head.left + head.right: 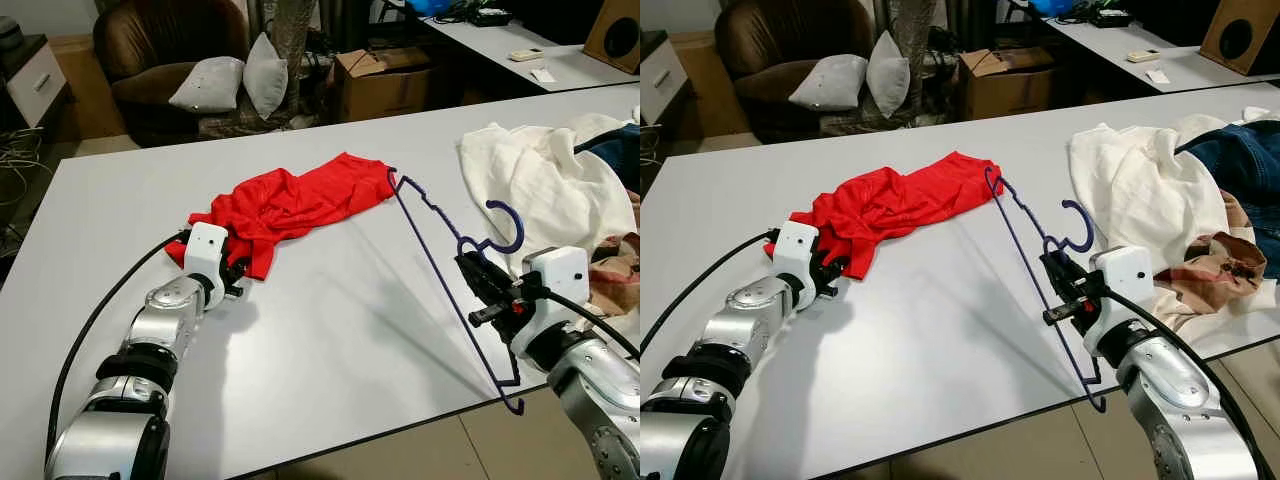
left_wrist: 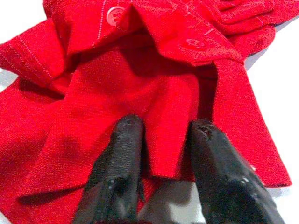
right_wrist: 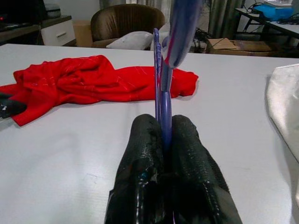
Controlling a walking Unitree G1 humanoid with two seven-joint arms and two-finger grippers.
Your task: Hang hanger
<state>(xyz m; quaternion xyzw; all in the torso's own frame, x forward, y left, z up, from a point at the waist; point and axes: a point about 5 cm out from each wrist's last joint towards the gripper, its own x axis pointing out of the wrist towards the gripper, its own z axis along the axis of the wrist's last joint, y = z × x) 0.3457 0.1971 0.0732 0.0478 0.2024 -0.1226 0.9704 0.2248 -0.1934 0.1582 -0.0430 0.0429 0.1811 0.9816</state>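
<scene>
Right hand [image 1: 1058, 288] sits at 4 o'clock on the white counter [image 1: 940, 320], its fingers [image 3: 182, 154] pressed together on the purple hanger [image 1: 1030, 265] just below the hook. The hanger stands on edge. Its long axis runs from 5 o'clock, where one end hangs past the near counter edge, up to 11 o'clock, where the far end is in the air in front of the red shirt [image 1: 890, 205]. The hook curls toward 1 o'clock, next to the white cloth [image 1: 1130, 185].

Left hand [image 1: 238, 272] is at 9 o'clock, at the near end of the red shirt. The head views hide its fingers behind the white wrist housing. The left wrist view shows them: two black fingers [image 2: 124, 154] spread, a fold of the shirt's hem between them, a shirt button [image 2: 112, 16] beyond.

The right wrist view shows the wire running edge-on from the fingertips toward the shirt.

Behind the counter: brown armchair [image 1: 165, 50] with grey cushions, a cardboard box [image 1: 385, 80].
</scene>
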